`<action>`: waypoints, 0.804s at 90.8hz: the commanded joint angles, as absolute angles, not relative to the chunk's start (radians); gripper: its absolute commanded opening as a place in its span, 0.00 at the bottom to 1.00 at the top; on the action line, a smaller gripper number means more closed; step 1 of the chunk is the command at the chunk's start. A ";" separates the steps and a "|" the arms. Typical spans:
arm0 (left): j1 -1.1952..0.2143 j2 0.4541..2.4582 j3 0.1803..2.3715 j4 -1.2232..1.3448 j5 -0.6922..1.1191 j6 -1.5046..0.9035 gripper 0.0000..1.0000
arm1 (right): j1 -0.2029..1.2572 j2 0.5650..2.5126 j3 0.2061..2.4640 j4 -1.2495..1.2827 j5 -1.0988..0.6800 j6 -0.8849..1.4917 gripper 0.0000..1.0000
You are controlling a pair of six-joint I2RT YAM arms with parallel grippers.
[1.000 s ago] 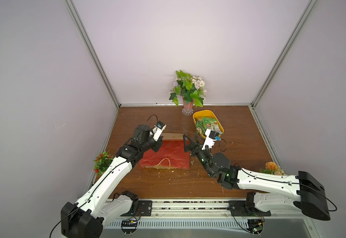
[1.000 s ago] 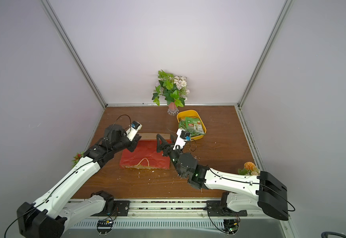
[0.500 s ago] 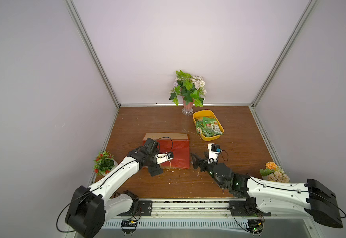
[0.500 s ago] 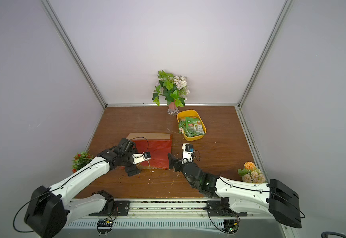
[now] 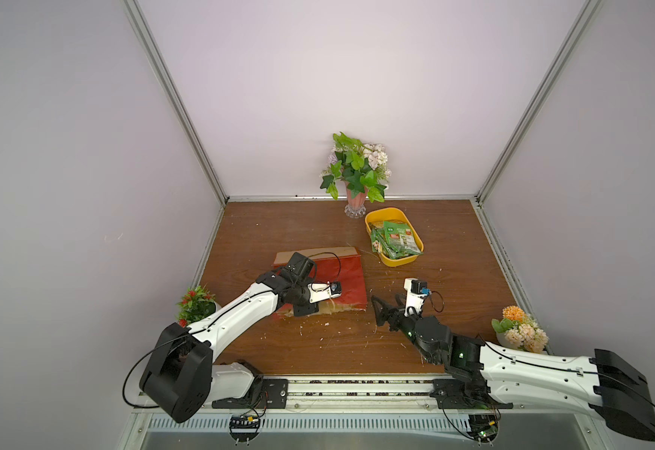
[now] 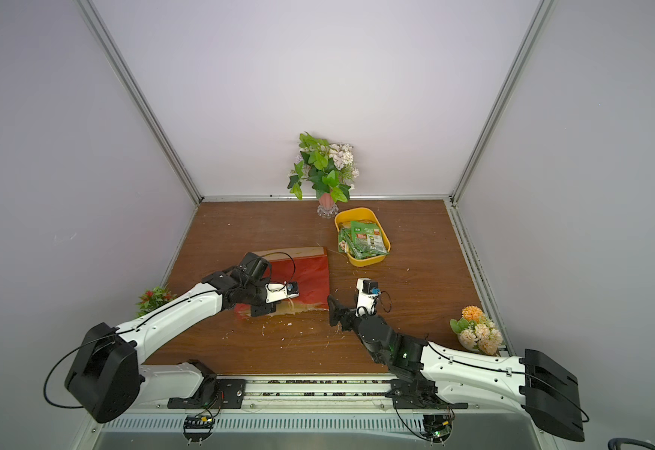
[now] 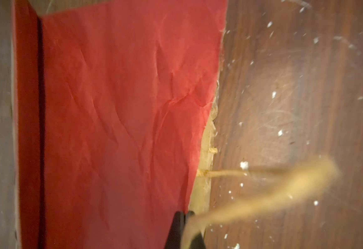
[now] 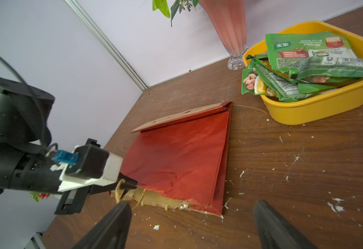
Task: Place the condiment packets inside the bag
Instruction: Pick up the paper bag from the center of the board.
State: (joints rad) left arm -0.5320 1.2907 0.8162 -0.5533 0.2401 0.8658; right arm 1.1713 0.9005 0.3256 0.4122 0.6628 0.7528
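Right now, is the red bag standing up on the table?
No, the bag lies flat on the table, folded closed.

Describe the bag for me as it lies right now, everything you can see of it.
The bag is crinkled red paper with a brown kraft inside. It lies flat and folded on the wooden table, its ragged mouth towards the robot and its folded base flap raised at the far end. The left claw is shut on a thin cord handle at the mouth.
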 commanded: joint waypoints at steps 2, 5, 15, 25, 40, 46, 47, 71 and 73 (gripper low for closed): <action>-0.557 1.255 0.919 -0.586 0.319 0.752 0.00 | 1.173 0.878 0.314 0.414 0.734 0.836 0.92; -0.557 1.256 0.957 -0.583 0.319 0.713 0.00 | 1.173 0.875 0.309 0.413 0.747 0.865 0.92; -0.558 1.272 1.077 -0.547 0.279 0.578 0.01 | 1.174 0.872 0.268 0.465 0.770 0.978 0.94; -0.558 1.267 1.132 -0.452 0.189 0.468 0.01 | 1.176 0.915 0.240 0.580 0.769 1.057 0.96; -0.558 1.248 1.157 -0.333 0.101 0.358 0.01 | 1.179 1.095 0.286 0.829 0.717 1.059 0.98; -0.558 1.236 1.147 -0.290 0.071 0.332 0.01 | 1.178 1.177 0.337 0.893 0.695 1.046 0.99; -0.558 1.233 1.144 -0.285 0.065 0.330 0.01 | 1.178 1.185 0.346 0.904 0.691 1.043 0.99; -0.558 1.197 1.065 -0.181 0.016 0.320 0.01 | 1.174 1.431 0.457 1.124 0.685 1.088 0.98; -0.557 1.197 1.062 -0.180 0.017 0.319 0.01 | 1.172 1.451 0.464 1.146 0.683 1.095 0.98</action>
State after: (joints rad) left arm -0.5510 1.2083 1.0878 -0.2520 0.0391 0.3470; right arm 1.1717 1.3830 0.4240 0.9894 0.6849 1.0512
